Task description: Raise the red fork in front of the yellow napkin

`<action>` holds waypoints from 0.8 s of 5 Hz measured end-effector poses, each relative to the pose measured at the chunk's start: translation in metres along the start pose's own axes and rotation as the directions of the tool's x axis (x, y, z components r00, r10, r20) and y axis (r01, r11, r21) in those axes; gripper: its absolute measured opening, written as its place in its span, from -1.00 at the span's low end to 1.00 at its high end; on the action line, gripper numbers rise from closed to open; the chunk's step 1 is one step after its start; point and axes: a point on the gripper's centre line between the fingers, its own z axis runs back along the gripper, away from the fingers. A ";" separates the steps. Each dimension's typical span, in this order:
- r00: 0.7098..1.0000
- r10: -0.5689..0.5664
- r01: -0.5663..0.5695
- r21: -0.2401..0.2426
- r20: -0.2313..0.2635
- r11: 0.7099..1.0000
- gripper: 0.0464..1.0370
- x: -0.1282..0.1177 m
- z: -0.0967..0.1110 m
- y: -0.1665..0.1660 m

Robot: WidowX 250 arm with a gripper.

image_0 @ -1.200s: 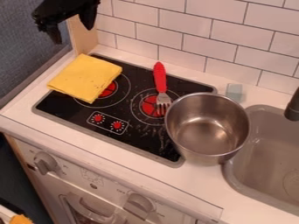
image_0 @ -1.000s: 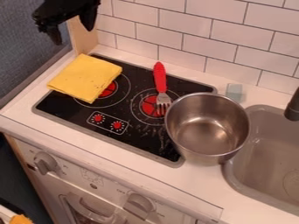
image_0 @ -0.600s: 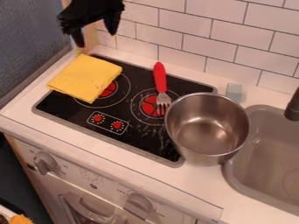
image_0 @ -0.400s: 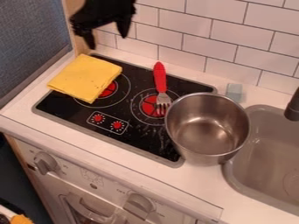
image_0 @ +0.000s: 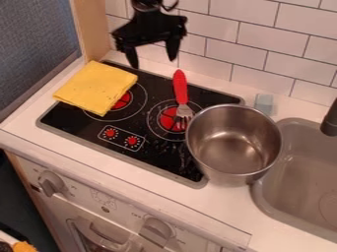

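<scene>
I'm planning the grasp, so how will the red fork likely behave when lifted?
The red fork is probably stiff, its handle and metal tines looking rigid. It may slide or twist if pinched off-centre, being long and slim on the smooth, glossy stovetop. Its thick handle suggests it could tip handle-down.

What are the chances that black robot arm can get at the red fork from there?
Likely good: the gripper hangs open above the fork's handle, with nothing on top of it; only the prongs sit near the pot.
</scene>
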 end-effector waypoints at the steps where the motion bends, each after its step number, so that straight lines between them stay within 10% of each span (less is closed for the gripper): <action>1: 0.998 -0.057 0.056 -0.012 -0.034 0.998 0.93 -0.003 -0.018 -0.017; 4: 0.993 -0.033 0.037 0.036 -0.109 0.999 0.93 -0.022 -0.059 -0.019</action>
